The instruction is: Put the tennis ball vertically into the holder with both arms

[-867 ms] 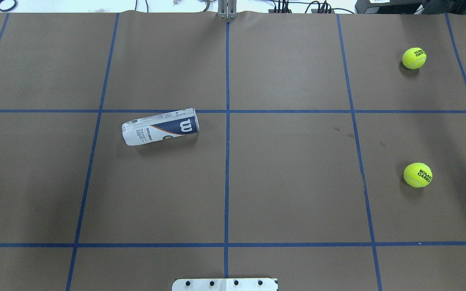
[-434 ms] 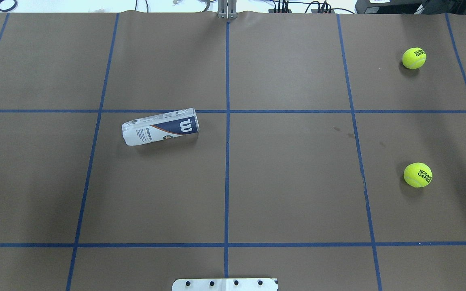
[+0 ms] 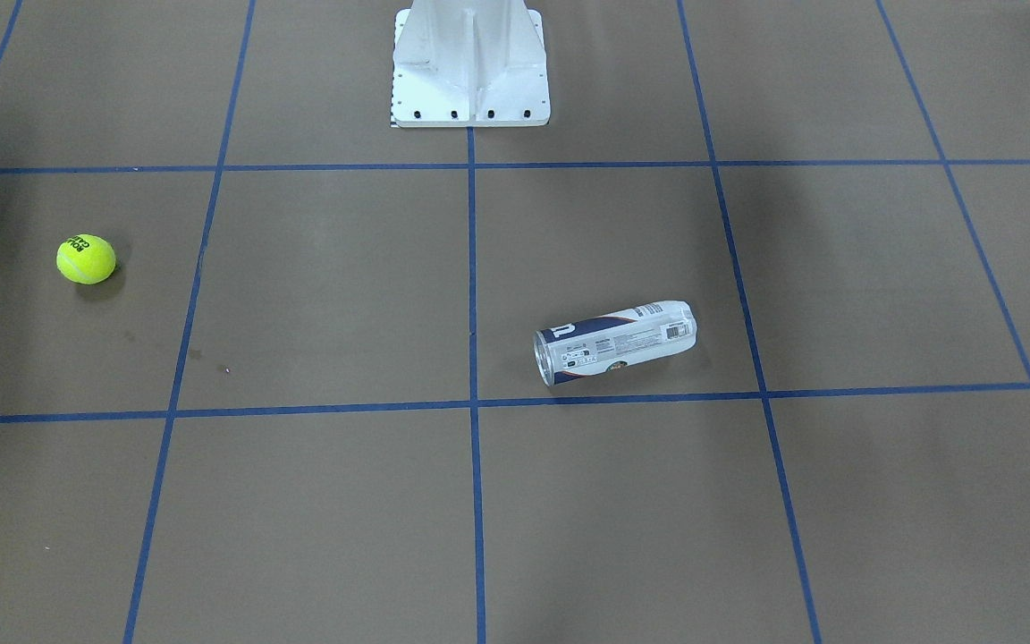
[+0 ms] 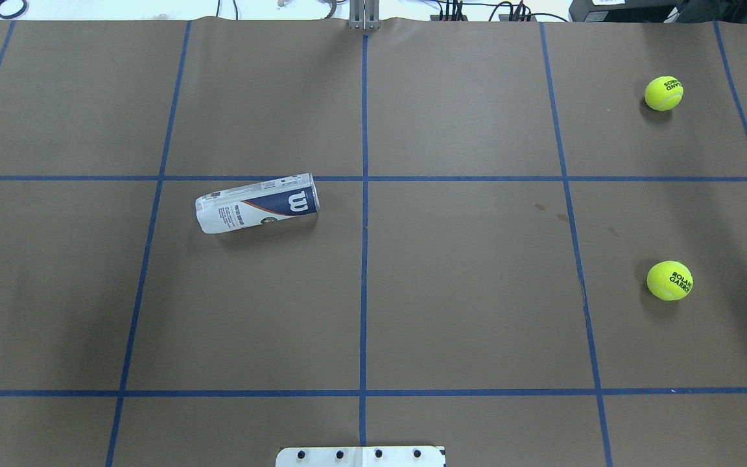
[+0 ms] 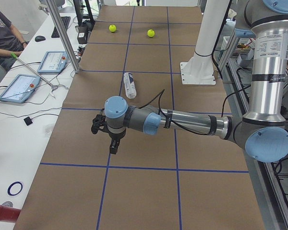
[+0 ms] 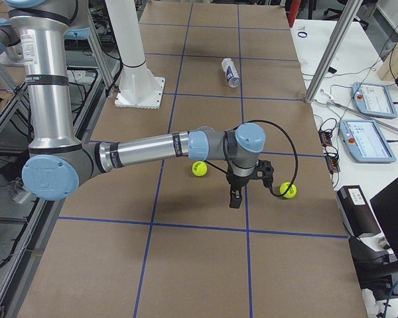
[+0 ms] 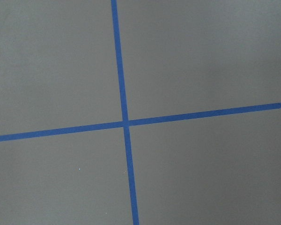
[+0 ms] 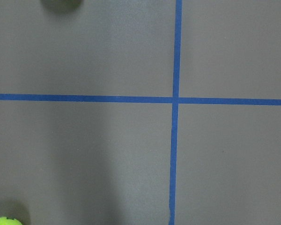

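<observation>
Overhead exterior, near to far: what lay on the worktop [image 4: 464, 311]?

One tennis ball [image 4: 669, 280] sat at the near right. The holder [image 4: 257, 203] lay on its side left of centre. A second ball [image 4: 663, 93] sat at the far right. All were well apart.

And each pincer?

Only the side cameras showed the left pincer [image 5: 110, 139] and right pincer [image 6: 237, 192], both above the worktop. Both were spread wide.

Bright, even overhead light on the worktop [image 4: 464, 292], we see broad soft shadows toward its side edges, a dark shadow beside each tennis ball [image 4: 669, 280], overexposed white strip beyond the far edge, wrist views flat, perhaps slightly soft
</observation>
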You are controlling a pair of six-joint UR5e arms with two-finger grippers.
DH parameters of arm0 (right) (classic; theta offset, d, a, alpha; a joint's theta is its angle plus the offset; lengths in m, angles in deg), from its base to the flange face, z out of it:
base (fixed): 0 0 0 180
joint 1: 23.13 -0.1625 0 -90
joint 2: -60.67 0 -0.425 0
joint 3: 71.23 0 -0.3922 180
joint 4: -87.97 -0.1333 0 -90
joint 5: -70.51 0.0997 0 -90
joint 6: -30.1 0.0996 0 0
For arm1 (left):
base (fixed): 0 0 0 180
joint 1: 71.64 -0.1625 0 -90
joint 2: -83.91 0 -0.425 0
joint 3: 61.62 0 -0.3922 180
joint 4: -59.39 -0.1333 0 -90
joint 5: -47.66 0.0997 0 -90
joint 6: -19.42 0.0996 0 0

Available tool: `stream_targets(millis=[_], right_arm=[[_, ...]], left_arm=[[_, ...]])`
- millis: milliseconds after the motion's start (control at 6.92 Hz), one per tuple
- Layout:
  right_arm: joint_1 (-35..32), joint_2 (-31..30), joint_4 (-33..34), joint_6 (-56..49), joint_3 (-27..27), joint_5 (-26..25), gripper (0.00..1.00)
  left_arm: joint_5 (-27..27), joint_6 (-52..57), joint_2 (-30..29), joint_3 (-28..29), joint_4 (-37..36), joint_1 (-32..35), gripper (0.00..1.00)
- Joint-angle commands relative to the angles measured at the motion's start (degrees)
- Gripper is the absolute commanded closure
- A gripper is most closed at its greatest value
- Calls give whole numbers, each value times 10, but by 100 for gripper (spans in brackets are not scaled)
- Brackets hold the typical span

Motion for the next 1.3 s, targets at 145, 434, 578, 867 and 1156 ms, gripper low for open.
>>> stream_targets(millis=[145, 434, 578, 867, 1156], right_arm=[[0, -3, 4, 1, -1, 1, 1], [0, -4, 5, 2, 0, 1, 1], [0, -4, 6, 2, 0, 1, 1], [0, -4, 6, 3, -1, 1, 1], [0, -4, 5, 3, 0, 9, 1]], left_arm=[[-38, -6, -7, -3, 62, -61, 1], [-32, -12, -87, -8, 64, -117, 1], [-32, -13, -108, -16, 69, -144, 1], [-33, -31, -150, -45, 66, -175, 6], [-30, -55, -205, -46, 68, -225, 9]])
